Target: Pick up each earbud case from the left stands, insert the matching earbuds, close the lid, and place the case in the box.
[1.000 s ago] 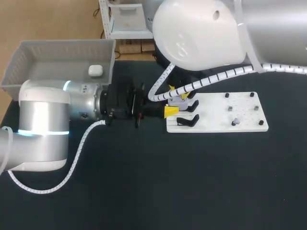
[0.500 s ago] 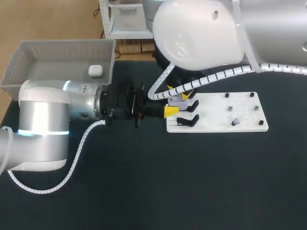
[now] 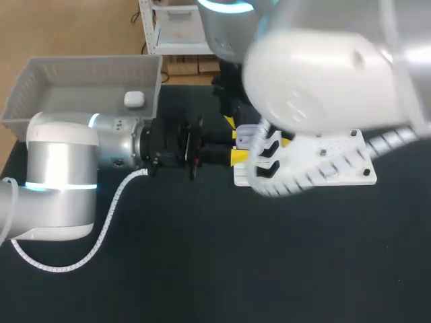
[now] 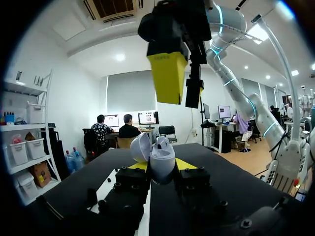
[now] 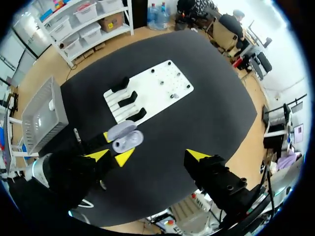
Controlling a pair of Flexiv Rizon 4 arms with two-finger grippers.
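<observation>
Plainly — black table (image 3: 202, 262), grey box (image 3: 21, 101).

A matte black surface (image 3: 222, 269) fills the head view. Tan wooden floor (image 3: 74, 27) lies at eleven o'clock, a white shelf unit (image 3: 176, 30) at twelve.

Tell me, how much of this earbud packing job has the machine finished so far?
One white case already lies in the gray box. The left gripper holds a lilac case, its lid open; the right gripper hangs above it. Its earbuds are not both in yet. Inserting the earbud still on the board, closing the lid and boxing the case remain. The black stands look empty, so this may be the last.
</observation>
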